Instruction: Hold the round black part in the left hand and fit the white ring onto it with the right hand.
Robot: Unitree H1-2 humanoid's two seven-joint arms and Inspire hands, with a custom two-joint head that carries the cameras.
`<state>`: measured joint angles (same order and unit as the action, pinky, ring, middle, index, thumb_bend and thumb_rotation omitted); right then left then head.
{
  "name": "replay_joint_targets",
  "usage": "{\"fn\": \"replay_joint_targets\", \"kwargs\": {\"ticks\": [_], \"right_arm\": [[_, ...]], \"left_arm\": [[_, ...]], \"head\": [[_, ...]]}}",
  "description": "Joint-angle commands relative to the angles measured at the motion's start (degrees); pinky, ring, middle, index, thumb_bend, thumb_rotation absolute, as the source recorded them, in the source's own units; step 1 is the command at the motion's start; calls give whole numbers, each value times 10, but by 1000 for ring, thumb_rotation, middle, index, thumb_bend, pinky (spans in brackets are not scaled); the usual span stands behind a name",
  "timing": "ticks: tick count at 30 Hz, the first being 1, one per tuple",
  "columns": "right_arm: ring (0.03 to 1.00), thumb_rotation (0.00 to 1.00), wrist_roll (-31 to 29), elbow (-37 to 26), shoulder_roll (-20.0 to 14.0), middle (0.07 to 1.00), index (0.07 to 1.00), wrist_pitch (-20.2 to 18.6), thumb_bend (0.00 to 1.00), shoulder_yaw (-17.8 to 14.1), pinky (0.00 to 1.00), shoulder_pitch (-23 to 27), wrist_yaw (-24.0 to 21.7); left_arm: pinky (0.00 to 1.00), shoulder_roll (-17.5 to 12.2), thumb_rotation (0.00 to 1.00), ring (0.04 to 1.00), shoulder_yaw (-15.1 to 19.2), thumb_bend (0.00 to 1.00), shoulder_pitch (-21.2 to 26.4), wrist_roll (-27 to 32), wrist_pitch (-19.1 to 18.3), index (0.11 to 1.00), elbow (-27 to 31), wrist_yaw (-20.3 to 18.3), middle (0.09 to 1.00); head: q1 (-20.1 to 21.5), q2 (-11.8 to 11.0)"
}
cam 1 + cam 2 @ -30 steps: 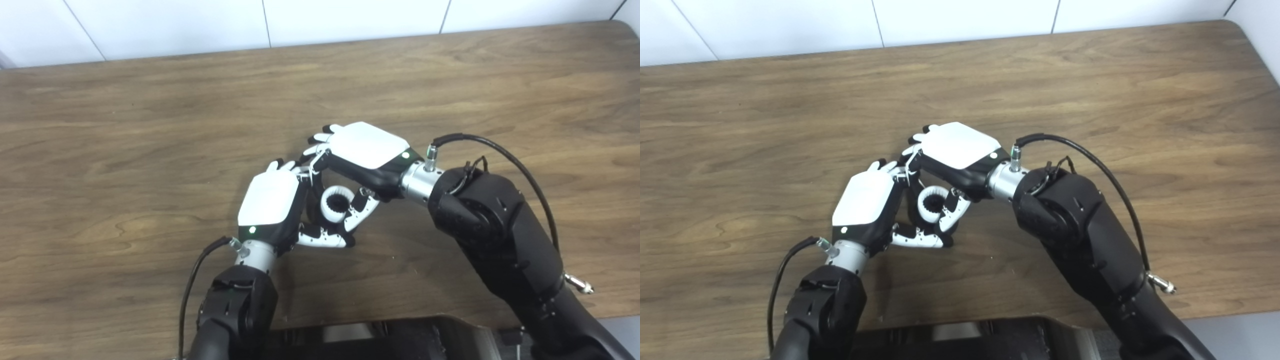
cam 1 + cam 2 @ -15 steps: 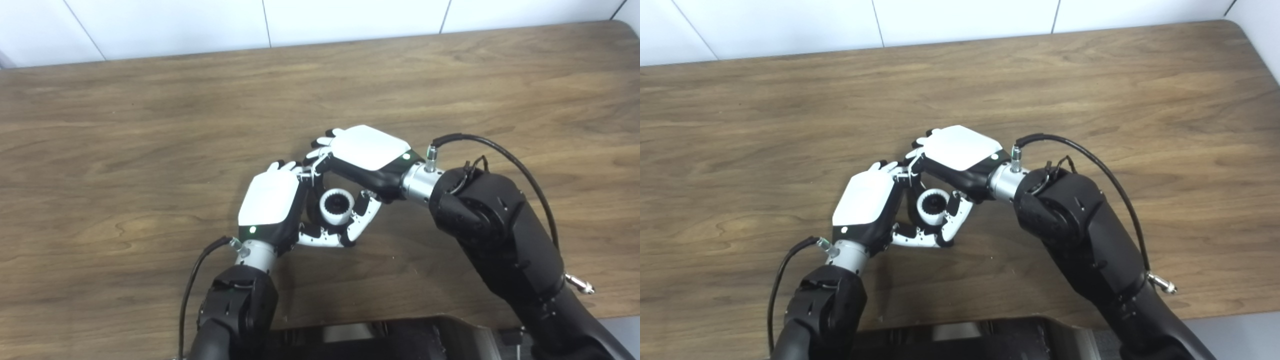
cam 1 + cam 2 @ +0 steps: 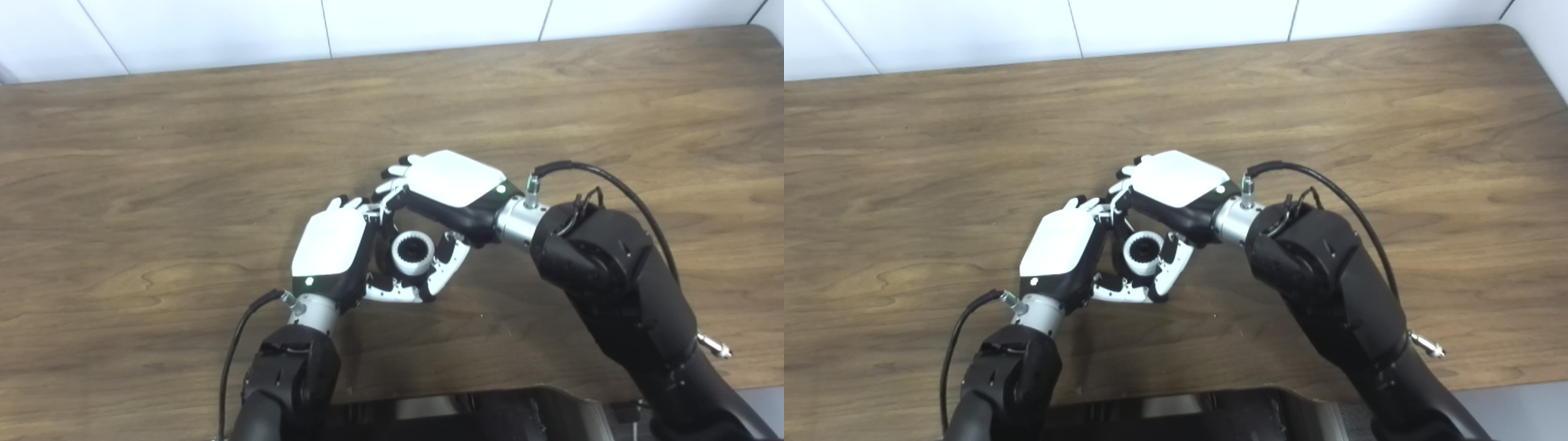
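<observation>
White ring (image 3: 413,253) sits face-up btwn both hands, over the round black part (image 3: 384,257), which left hand (image 3: 331,250) grips. Right hand (image 3: 450,190) pinches ring from the right & above; seating push prob. goes down, onto the black part.

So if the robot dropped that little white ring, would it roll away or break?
The white ring looks round, so on edge it could well roll across the flat table. It keeps its shape between the left hand and right hand, so probably stiff plastic, unlikely to break. Being small, it is likely light.
</observation>
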<state>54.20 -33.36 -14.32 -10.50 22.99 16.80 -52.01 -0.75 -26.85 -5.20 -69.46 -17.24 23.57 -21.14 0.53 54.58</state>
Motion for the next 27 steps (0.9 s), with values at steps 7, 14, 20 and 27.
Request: {"fn": "replay_joint_targets", "kwargs": {"ticks": [7,14,20,27], "right_arm": [[949,281,-14,-30,-6,851,592,-1,1000,-26,982,30,4],[942,272,-25,-40,-11,843,589,-8,1000,-45,980,37,4],[944,275,-35,-43,-18,842,594,-6,1000,-61,984,47,8],[948,294,-39,-42,-23,842,609,-10,1000,-69,989,53,9]], "left_arm": [[964,3,50,899,-7,520,1,1,8,482,-11,-3,801],[974,4,49,902,-6,519,2,0,5,484,-13,-5,804],[977,2,50,904,-4,520,1,4,6,483,-14,-3,805],[972,-1,52,901,-2,520,0,7,9,485,-15,2,802]], "head": [[0,0],[-1,-2],[0,-4],[0,-4]]}}
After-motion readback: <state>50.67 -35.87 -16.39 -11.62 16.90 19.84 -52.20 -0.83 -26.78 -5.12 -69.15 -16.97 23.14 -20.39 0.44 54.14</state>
